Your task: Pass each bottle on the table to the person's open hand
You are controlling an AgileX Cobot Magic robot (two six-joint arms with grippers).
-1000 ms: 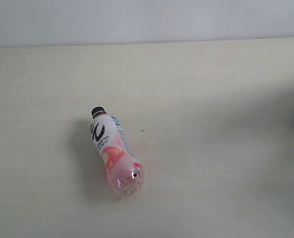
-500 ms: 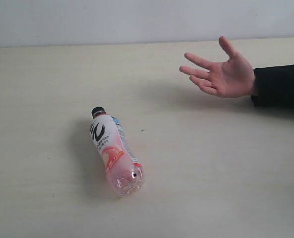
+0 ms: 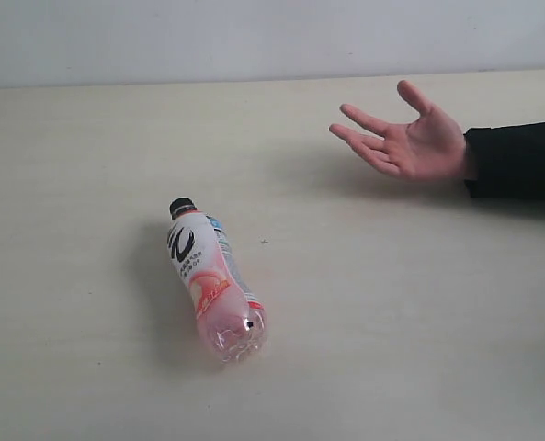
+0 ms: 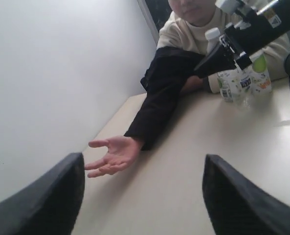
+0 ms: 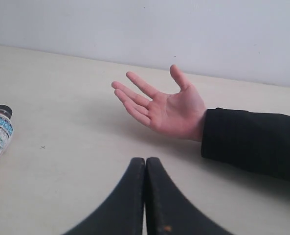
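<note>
- Exterior view: the pink-and-white bottle (image 3: 213,280) lies on its side on the table (image 3: 410,331), black cap pointing away, so a grasp across its body looks easiest. The person's open hand (image 3: 410,142) hovers palm up, well apart from it, offered to receive. No gripper shows.
- Left wrist view: the left gripper (image 4: 144,161) has its fingers spread wide with nothing between them, probably readied for that bottle, which is out of sight here. Beyond, the hand is held out. Several upright bottles (image 4: 242,81) stand beside the person, seemingly already delivered.
- Right wrist view: the right gripper (image 5: 145,164) has its fingers pressed together, empty, facing the hand. The bottle's cap end sits at the frame's edge.
</note>
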